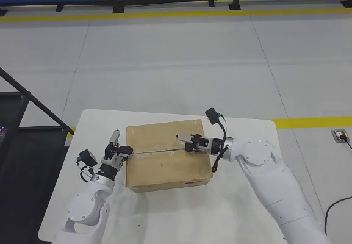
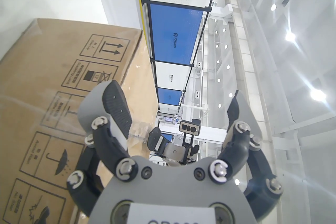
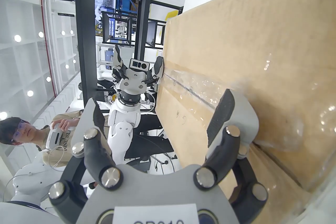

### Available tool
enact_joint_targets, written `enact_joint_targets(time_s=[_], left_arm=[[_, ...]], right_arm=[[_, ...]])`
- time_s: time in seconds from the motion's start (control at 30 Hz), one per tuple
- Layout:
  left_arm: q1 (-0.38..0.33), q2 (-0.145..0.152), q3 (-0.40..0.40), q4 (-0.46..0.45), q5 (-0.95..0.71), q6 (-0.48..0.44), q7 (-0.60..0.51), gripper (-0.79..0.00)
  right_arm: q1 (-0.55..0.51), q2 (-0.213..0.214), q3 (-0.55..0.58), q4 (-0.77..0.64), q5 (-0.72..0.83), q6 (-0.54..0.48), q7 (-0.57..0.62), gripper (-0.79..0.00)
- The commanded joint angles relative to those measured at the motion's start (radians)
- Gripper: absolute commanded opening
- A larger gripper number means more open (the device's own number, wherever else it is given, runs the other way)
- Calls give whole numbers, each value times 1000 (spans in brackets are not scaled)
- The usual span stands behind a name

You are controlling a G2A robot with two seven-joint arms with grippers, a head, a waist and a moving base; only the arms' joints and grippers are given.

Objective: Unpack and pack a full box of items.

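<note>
A closed cardboard box (image 1: 163, 165) stands in the middle of the white table (image 1: 102, 128), with clear tape along its top seam (image 1: 157, 149). My left gripper (image 1: 119, 143) is open at the box's left end, level with the seam. One of its fingers (image 2: 115, 104) is close to the printed side of the box (image 2: 52, 78). My right gripper (image 1: 185, 141) is open over the box top near its right end. One finger (image 3: 228, 114) lies against the box top (image 3: 249, 38) beside the taped seam (image 3: 189, 88); the other stands off the surface.
A black metal frame (image 1: 5, 79) and a dark panel (image 1: 5, 165) stand just left of the table. Bare table surface lies in front of the box and along its left side. A cable (image 1: 346, 201) runs on the floor to the right.
</note>
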Motion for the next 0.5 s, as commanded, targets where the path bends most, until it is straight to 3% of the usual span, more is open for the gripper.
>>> enact_joint_targets(time_s=[0.0,0.37,0.47], left_arm=[[-1,0,0,1,-2,0,-1,0],[0,0,-4,1,-6,2,-5,0],[1,1,-8,0,-9,3,-9,0]], right_arm=[[-23,9,24,-35,-2,31,1,0],[-49,29,72,-32,39,37,20,0],[-60,30,74,-51,44,-34,-8,0]])
